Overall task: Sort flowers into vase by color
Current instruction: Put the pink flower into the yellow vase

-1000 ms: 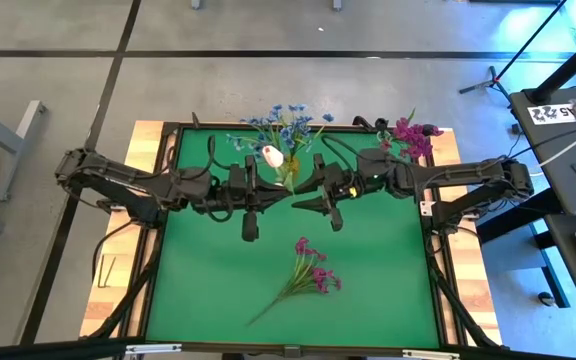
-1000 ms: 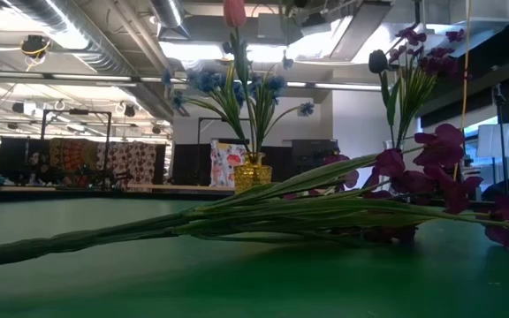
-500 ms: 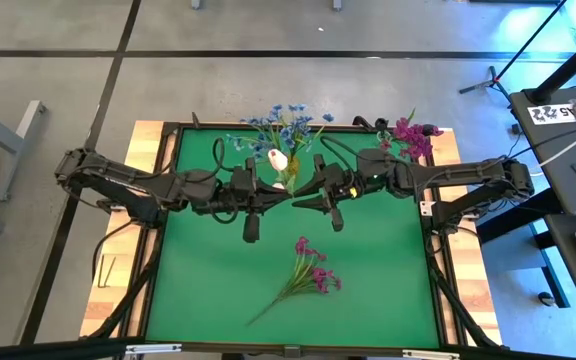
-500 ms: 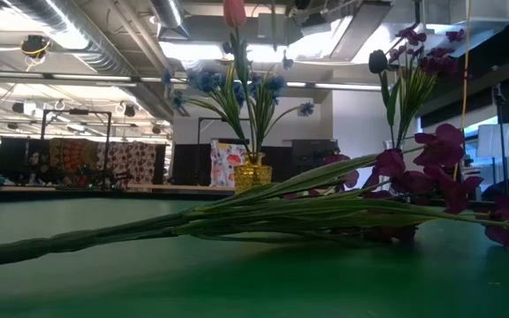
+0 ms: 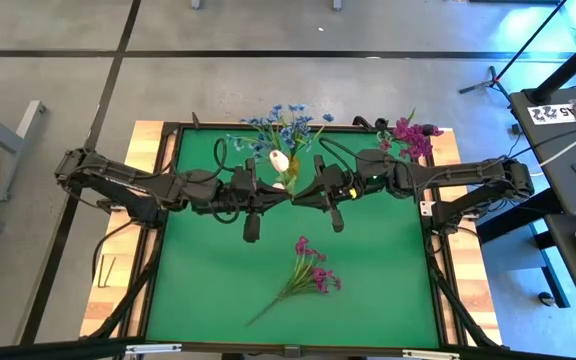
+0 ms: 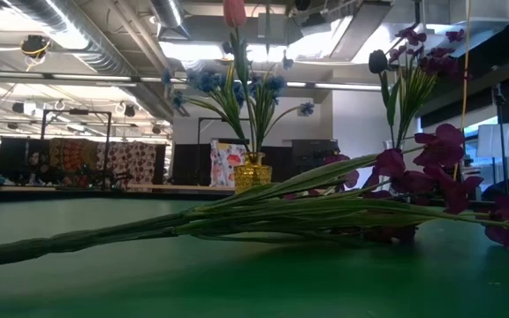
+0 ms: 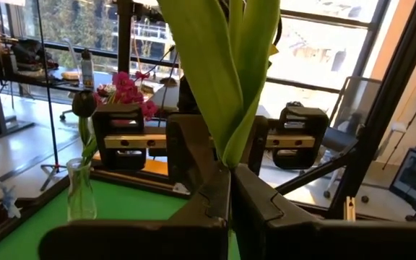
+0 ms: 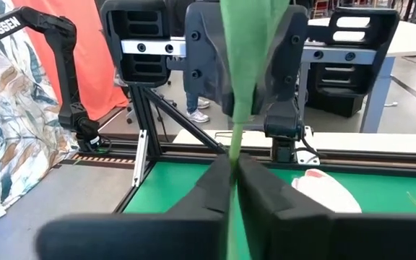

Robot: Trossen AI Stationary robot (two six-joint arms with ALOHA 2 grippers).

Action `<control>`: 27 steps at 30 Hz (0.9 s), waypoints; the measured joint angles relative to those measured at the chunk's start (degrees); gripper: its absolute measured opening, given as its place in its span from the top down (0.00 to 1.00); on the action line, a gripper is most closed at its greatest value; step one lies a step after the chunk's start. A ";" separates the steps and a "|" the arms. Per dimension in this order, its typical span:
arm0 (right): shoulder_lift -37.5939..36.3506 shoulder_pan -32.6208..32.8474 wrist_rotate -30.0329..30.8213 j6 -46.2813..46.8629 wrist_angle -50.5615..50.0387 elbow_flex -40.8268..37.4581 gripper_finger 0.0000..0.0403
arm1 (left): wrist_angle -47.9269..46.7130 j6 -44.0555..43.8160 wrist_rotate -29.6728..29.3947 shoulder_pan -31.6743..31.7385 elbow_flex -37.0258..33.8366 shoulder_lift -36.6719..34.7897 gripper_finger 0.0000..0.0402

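Step in hand looks like a handover of the white tulip (image 5: 279, 159) between the two arms, near the middle of the table's far edge. Both grippers meet there, over the green table (image 5: 208, 290).

Left gripper (image 5: 270, 188): fingers closed on the tulip's stem and leaves, which the left wrist view shows pinched between them (image 7: 226, 152). Right gripper (image 5: 296, 190): fingers pressed together on the same stem, seen in the right wrist view running up between them (image 8: 231, 177). So both hold one flower; the bud sits just beyond the grippers, toward the far edge.

Arms: both reach in high from the table's sides, elbows out, wrists pointed at each other, grippers almost touching.

Blue flowers (image 5: 286, 122) stand in a vase at the middle of the far edge, the gold vase (image 6: 252, 170) showing in the low view. Purple flowers (image 5: 410, 135) stand in a second vase at the far right corner. One purple bunch (image 5: 308, 277) lies flat on the table, nearer the near edge, well apart from both grippers.

Next move, as a guess: one gripper must let go so the other carries the tulip to its vase. Which vase is meant for white I cannot tell. The stem is thin, so it could slip or twist on release.
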 joint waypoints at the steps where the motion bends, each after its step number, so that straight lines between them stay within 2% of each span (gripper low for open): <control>1: 0.00 0.01 0.01 -0.07 0.00 0.00 0.97 | 0.00 -0.09 0.00 0.00 0.00 0.00 1.00; 6: 0.00 -0.01 0.09 -0.20 -0.11 0.00 0.97 | -0.09 -2.62 0.01 -0.01 0.00 0.00 0.95; 11: 0.00 -0.05 0.86 -0.58 -0.41 0.00 0.99 | -0.98 -2.73 -0.02 -0.43 0.00 -1.05 0.82; 15: -0.85 -0.04 4.98 -3.07 -2.66 0.00 0.98 | -2.44 -2.21 -1.52 -1.50 0.00 -3.12 0.72; 23: -6.52 -0.06 12.29 -7.75 -7.90 -1.52 0.99 | -6.67 3.63 -12.76 -7.26 0.09 -9.01 0.64; 27: -10.86 -1.32 14.61 -7.94 -5.98 -6.66 0.99 | -9.03 8.63 -22.66 -10.85 0.09 -10.48 0.64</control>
